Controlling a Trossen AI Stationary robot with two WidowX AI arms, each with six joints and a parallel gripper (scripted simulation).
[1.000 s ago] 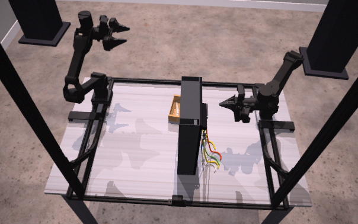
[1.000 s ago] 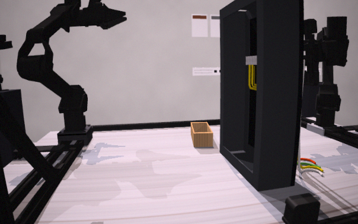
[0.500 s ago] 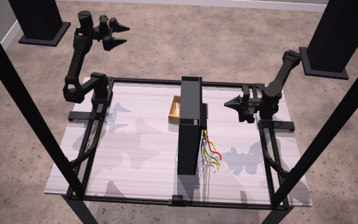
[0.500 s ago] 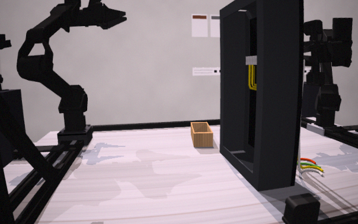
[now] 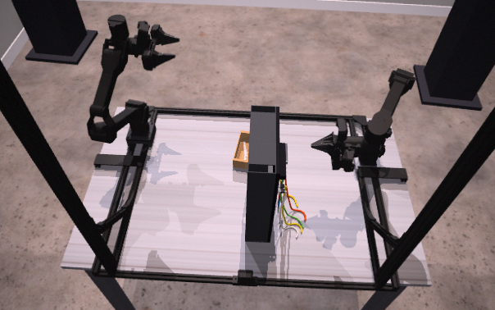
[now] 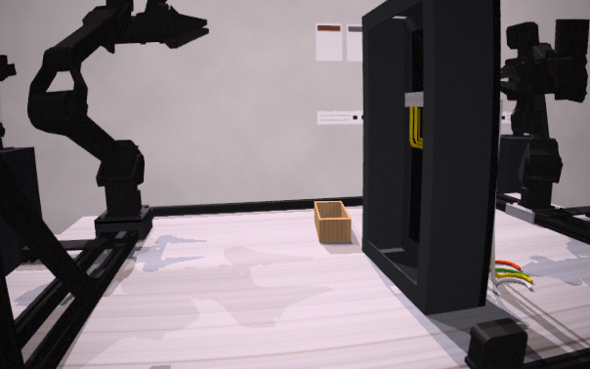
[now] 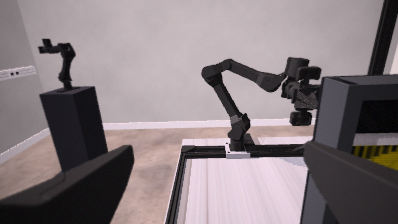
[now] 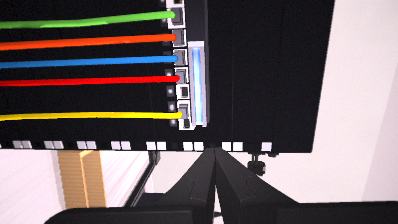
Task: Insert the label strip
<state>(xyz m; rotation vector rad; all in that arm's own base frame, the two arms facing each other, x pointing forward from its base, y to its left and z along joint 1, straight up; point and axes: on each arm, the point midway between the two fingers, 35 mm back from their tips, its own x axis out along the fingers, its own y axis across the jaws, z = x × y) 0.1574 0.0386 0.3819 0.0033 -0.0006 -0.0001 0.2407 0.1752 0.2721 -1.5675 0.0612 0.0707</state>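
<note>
The black rack [image 5: 262,164] stands upright in the middle of the table. In the right wrist view a pale blue label strip [image 8: 198,82] sits inside the white track [image 8: 198,122] beside the row of network jacks [image 8: 180,70]. My right gripper [image 8: 213,155] is shut with nothing between its fingers, a short way off the panel; in the top view it [image 5: 313,144] points at the rack. My left gripper [image 5: 161,49] is open and empty, raised high beyond the table's far left corner. The wooden box [image 5: 242,153] sits behind the rack with something white inside.
Coloured cables [image 8: 90,60] run from the jacks and trail onto the table [image 5: 292,209] beside the rack. Black frame rails edge the table, and posts stand at its corners. The box also shows in the exterior view [image 6: 332,222], left of the rack [image 6: 430,156].
</note>
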